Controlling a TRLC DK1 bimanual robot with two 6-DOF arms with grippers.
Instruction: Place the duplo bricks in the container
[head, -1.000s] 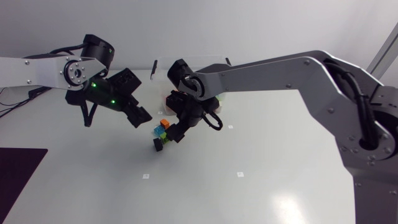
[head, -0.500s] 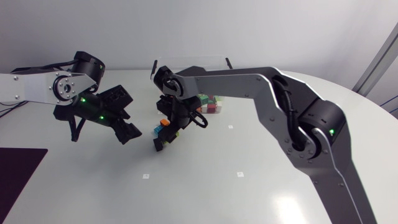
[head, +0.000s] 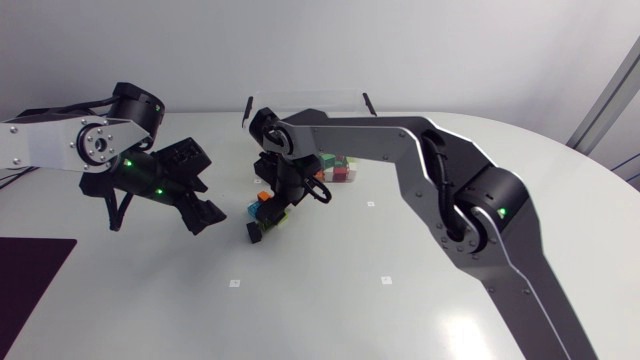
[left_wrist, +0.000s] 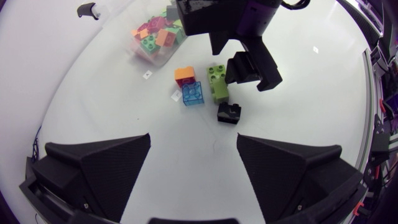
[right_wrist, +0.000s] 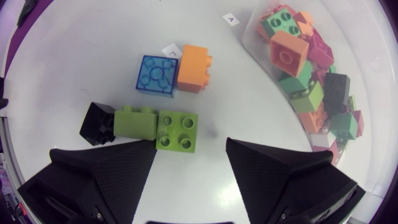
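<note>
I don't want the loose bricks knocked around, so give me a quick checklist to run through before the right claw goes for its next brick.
1. Right claw open and empty: ok.
2. Green brick below the right claw: ok, though it sits nearer one finger.
3. Green brick free of neighbours: not ok, another green brick touches it.
4. Blue brick and orange brick out of the way: ok, they touch each other but lie apart from the green one.
5. Left claw clear: ok, open, empty and back from the bricks.
6. Room in the container: cannot tell.
</note>
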